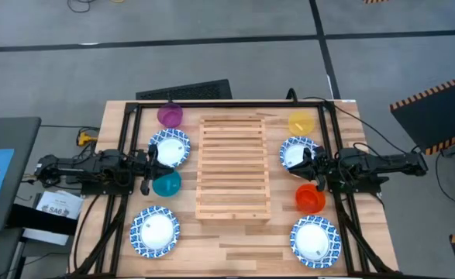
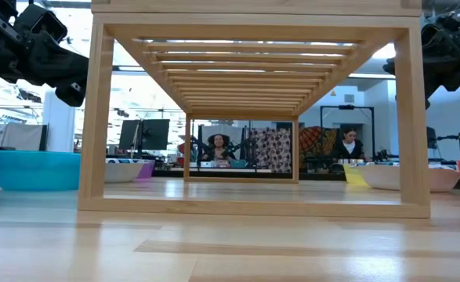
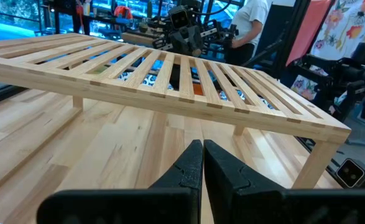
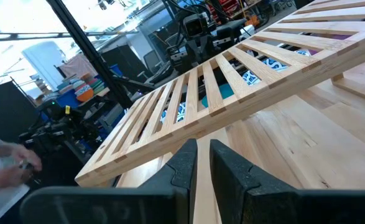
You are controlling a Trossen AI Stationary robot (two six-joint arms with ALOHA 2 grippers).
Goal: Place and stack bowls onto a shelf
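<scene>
The pale slatted shelf [image 1: 233, 167] stands on its legs in the middle of the table; it also shows in the low view [image 2: 253, 23]. Left of it are the purple bowl [image 1: 170, 115], a blue-rimmed bowl [image 1: 170, 147], the teal bowl [image 1: 166, 184] and another blue-rimmed bowl [image 1: 155, 230]. Right of it are the yellow bowl [image 1: 301, 122], a blue-rimmed bowl [image 1: 298, 151], the red bowl [image 1: 310, 198] and a blue-rimmed bowl [image 1: 315, 239]. All rest upright on the table. My left gripper [image 3: 203, 165] is shut and empty, above the table beside the teal bowl, facing the shelf. My right gripper [image 4: 203, 162] is slightly open and empty beside the red bowl.
Black frame rails [image 1: 126, 132] run along the table's left and right sides under both arms. A dark keyboard [image 1: 184, 91] lies beyond the far edge. People sit at desks in the room behind the table [image 2: 218, 149]. Bare tabletop lies in front of the shelf [image 1: 235, 240].
</scene>
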